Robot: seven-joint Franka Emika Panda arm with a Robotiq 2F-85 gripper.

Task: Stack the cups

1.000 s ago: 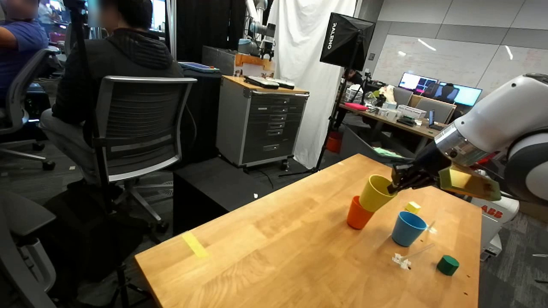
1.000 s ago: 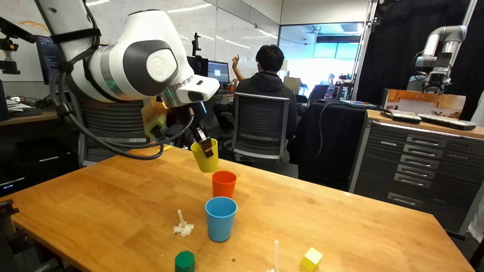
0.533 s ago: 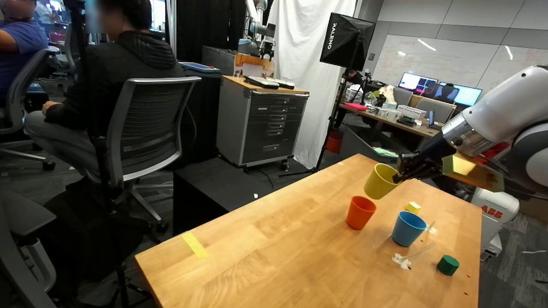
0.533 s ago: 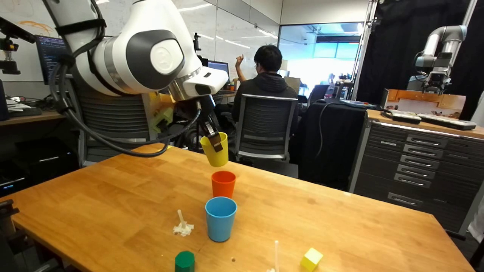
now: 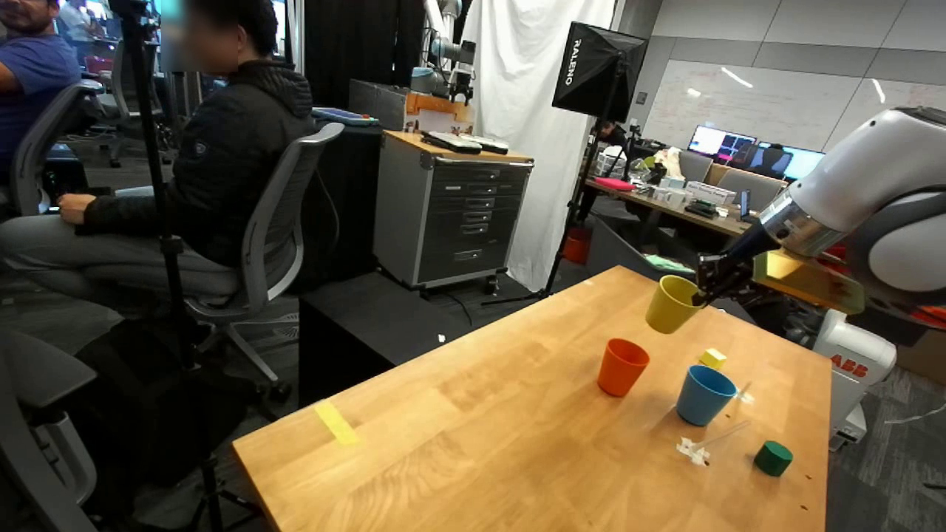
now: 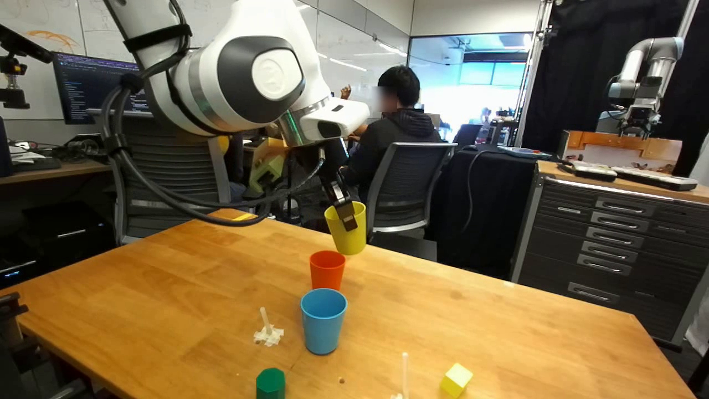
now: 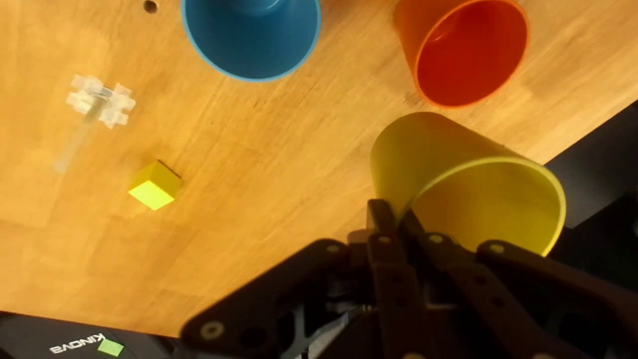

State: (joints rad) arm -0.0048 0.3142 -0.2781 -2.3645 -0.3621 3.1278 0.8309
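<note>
At the tip of my gripper [image 7: 397,214]: yellow cup [image 7: 423,149], held in the air above the table [image 7: 259,239].
Grip: pinched tight on the cup's wall near the rim; I read one jaw inside the mouth, one outside.
Yellow cup, look: plain, smooth-sided, narrower toward the base; tilted, mouth turned back toward my wrist camera, inside a deeper yellow.
Red-orange cup [image 7: 468,55]: lower than the gripper, ahead of it in the wrist view, beyond the held cup's base; upright on the table, plain, inside a darker red.
Light-blue cup [image 7: 251,45]: also below and ahead of the gripper, near the red-orange one but apart; upright, plain, same taper.
Stack: three cups, each separate.
Yellow block [image 7: 154,185]: on the table, off to the gripper's left as the wrist view frames it.
Gap: in an exterior view the yellow cup [image 5: 671,305] has bare table showing between it and the red-orange one; in an exterior view the yellow cup [image 6: 350,235] appears to meet the red-orange rim.
Wrist view only: KINOVA lettering [image 7: 77,344], upside down, past the table's edge, lower left of the gripper.
Both exterior views, not wrist: dark green block [image 6: 270,383], farther from the gripper than the light-blue cup.
</note>
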